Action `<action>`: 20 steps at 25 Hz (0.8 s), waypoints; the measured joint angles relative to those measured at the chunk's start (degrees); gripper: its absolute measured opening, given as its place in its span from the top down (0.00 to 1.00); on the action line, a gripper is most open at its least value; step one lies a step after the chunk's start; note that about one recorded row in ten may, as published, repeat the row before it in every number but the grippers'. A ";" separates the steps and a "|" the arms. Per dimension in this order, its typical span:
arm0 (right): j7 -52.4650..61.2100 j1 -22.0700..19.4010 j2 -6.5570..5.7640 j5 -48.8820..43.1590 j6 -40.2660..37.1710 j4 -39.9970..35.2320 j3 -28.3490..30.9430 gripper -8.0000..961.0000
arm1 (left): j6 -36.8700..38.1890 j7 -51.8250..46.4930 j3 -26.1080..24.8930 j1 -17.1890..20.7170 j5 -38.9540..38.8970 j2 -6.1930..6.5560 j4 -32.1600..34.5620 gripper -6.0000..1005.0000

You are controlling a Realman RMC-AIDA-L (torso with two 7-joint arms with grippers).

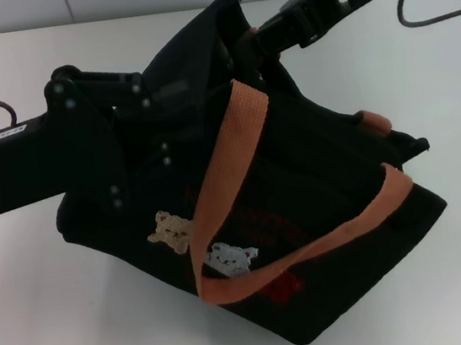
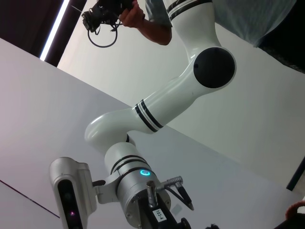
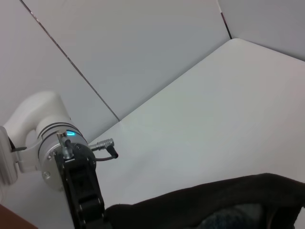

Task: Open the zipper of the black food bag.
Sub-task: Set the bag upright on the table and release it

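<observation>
While the soft black fabric food bag (image 1: 304, 214) with orange-brown webbing handles lies on the white counter (image 1: 48, 333), the left gripper (image 1: 151, 119) and right gripper (image 1: 252, 46) are at its top; their jaws are hidden, so I cannot tell their state.

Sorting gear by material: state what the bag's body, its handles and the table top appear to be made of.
Black food bag: soft matte black fabric, judging by its folds and sag; the bears look embroidered. Handles: orange-brown woven webbing, flat with a visible ribbed weave. Table: smooth white surface with slight sheen, probably laminate or painted board; the exact material cannot be told.
</observation>
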 joint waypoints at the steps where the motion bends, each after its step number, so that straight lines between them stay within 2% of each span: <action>1: -0.12 -0.10 -0.03 0.01 -0.07 0.00 0.02 0.98 | -0.02 0.00 0.00 -0.02 0.00 0.00 -0.01 0.80; 9: -2.25 -1.72 -0.52 2.10 -2.86 -0.16 2.99 0.99 | -0.67 -1.45 -0.05 -0.03 -0.63 0.00 -0.93 0.80; 13: -3.72 -4.31 -0.70 2.96 -4.43 -1.75 3.18 0.99 | -1.44 -2.71 -0.02 -0.03 -2.07 -0.06 -1.84 0.80; 15: -4.07 -7.04 -0.57 3.07 -5.20 -4.01 3.23 0.99 | -1.55 -2.60 0.00 -0.04 -2.09 -0.07 -2.01 0.80; 20: -4.50 -9.75 -0.45 3.19 -5.60 -5.04 3.32 0.99 | -1.63 -2.16 0.01 -0.17 -2.11 -0.08 -2.03 0.80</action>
